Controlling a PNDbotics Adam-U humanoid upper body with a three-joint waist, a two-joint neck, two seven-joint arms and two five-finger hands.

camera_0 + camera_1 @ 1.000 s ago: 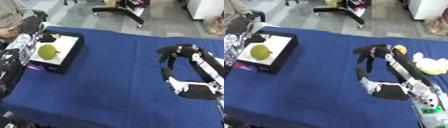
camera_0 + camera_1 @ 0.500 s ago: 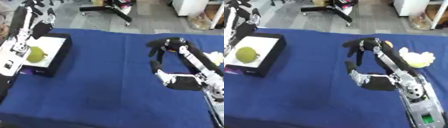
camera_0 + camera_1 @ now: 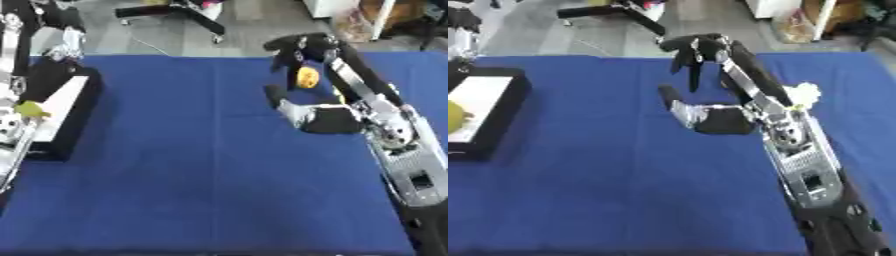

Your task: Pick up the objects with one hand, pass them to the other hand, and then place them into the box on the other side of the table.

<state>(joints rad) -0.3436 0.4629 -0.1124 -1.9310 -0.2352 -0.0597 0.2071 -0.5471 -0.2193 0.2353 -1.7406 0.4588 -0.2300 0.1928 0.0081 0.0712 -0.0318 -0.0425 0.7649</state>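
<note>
1. One green-yellow fruit was already sitting in the box at the left edge of the blue table, so I'd call that one done.
2. The right hand hung over the far right part of the table, fingers curled downward and holding nothing as far as I could see.
3. A yellow ball lay on the table beyond those fingers, well below them, not gripped.
4. A pale soft toy sat further right, mostly hidden behind the arm.
5. The left hand was up at the far left above the box, with nothing in it; couldn't tell how its fingers were set.
6. My guess: still at least two things to grab, hand over and drop in the box.
</note>
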